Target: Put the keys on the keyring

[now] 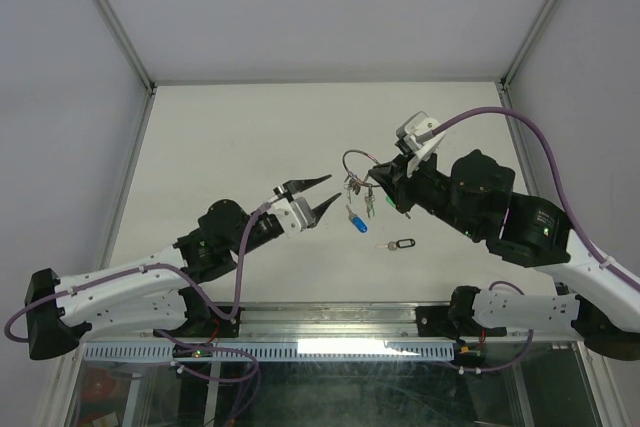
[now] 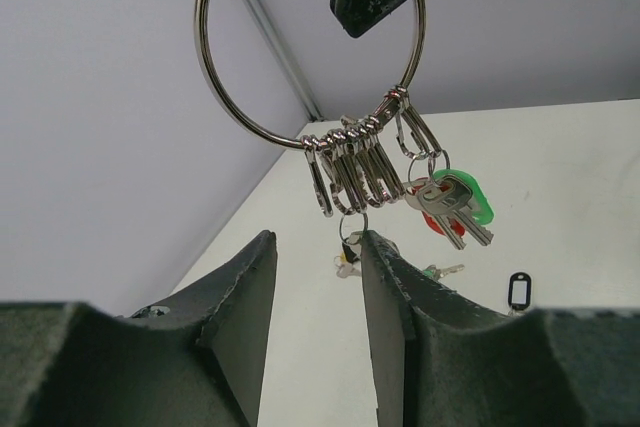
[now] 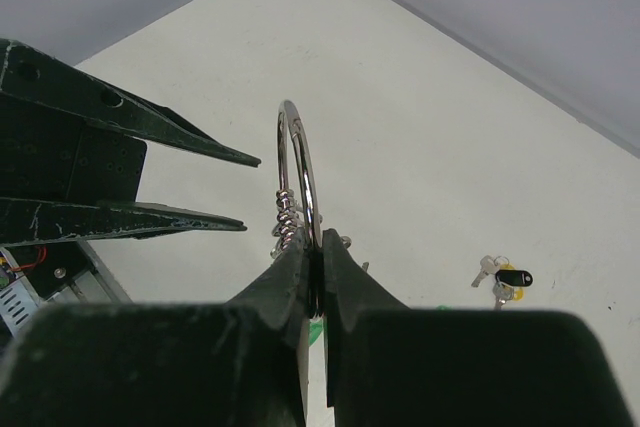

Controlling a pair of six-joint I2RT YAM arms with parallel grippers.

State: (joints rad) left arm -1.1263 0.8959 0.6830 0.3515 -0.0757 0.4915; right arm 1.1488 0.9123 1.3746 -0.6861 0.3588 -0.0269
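The fingers of the right gripper (image 3: 316, 252) are pressed together on the wire of the keyring (image 3: 290, 147). The ring sticks out past their tips and shows edge-on in the right wrist view. In the left wrist view it is a wide loop, cut off at the top by the picture's edge, with a right finger clamped on its upper right arc. A cluster of small split rings (image 2: 360, 162) hangs on the ring's lowest arc, away from that pinch. From the split rings on the side toward the right finger, a green-capped key (image 2: 470, 202) and a red-capped key (image 2: 440, 225) dangle together, with the red one partly hidden behind the green.

The fingers of the left gripper (image 2: 317, 239) are spread apart and hold nothing. Their tips point toward the ring and sit just under the hanging split rings without touching them. In the right wrist view both left fingers lie to the left of the ring, near it but clear of it.

Below, on the table (image 1: 250, 127), a blue-capped key (image 1: 358, 223) lies close under the left fingertips. A black tag (image 1: 402, 244) lies beside it on the side toward the right arm. In the right wrist view a black-and-yellow key bunch (image 3: 505, 279) rests on the table off to the right of the right fingers, well apart from the ring.
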